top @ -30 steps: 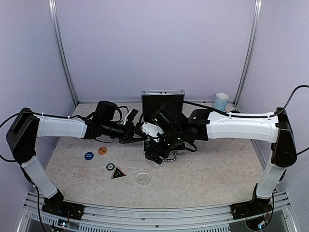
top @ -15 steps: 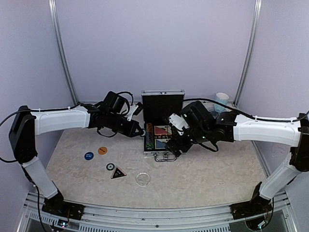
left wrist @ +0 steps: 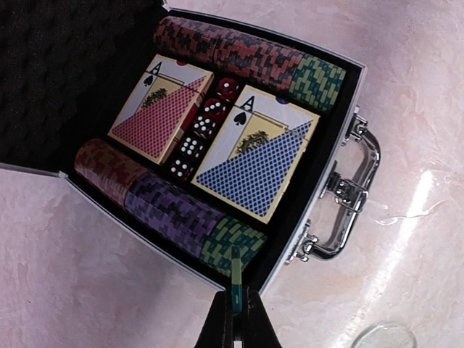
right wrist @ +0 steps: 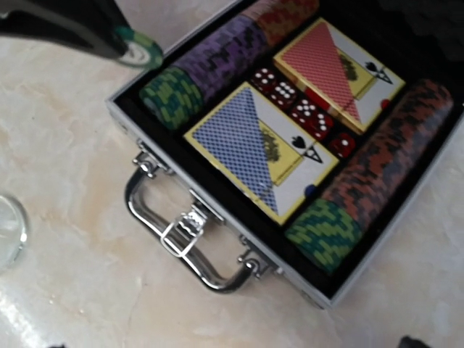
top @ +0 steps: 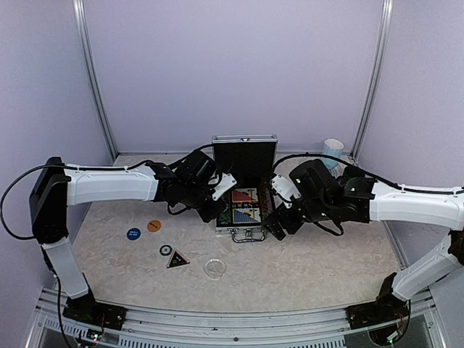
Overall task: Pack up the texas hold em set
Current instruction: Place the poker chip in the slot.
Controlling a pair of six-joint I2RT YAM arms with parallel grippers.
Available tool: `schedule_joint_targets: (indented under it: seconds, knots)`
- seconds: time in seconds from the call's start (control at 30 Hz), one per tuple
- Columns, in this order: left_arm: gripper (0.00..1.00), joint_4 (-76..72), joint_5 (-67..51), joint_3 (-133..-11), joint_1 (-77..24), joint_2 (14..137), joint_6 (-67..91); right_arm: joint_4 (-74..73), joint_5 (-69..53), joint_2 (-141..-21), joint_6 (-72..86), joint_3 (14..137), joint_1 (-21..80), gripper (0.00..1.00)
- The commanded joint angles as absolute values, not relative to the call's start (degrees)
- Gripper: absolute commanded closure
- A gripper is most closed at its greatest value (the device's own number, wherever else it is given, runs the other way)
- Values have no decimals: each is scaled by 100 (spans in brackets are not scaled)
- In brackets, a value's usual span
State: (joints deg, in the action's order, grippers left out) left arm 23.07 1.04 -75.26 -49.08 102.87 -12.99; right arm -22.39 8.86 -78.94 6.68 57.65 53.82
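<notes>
The silver case [top: 246,230] of the texas hold em set lies open mid-table with its black lid [top: 244,156] upright. Inside lie chip rows [left wrist: 217,47], a red deck [left wrist: 161,107], a blue deck [left wrist: 255,158] and red dice [left wrist: 199,138]. My left gripper [left wrist: 235,291] is shut on a green chip [left wrist: 234,270], held edge-on just above the green stack [left wrist: 233,245] at the case's front-left corner. The same chip [right wrist: 141,49] shows in the right wrist view. My right gripper [top: 279,223] hangs open by the case's front-right corner, near the handle [right wrist: 190,239].
On the table left of the case lie a blue disc [top: 134,233], an orange disc [top: 154,225], a small dark disc [top: 166,250] and a black triangle [top: 177,259]. A clear disc [top: 214,269] lies in front. A light-blue mug [top: 333,152] stands at the back right.
My left gripper has turned, holding the green chip at the case's front-left corner. My right arm has pulled back off the case to its right side, uncovering the contents.
</notes>
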Motion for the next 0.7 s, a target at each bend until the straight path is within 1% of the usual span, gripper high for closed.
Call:
schedule_joint_targets:
  seconds: [0.0,0.27,0.67]
  knots:
    - [100,2388,765,-7842,-5025,10573,-2072,-2080,995,-7638,834,5619,5288,1]
    - [100,2274,1271,-7877,-5287,10880,-2736,-2125,1010,-7514,865,5546,5256,1]
    - [100,2360,925,-7628,-5313,10749,-2911,-2149,984,-7514,841,5553,5256,1]
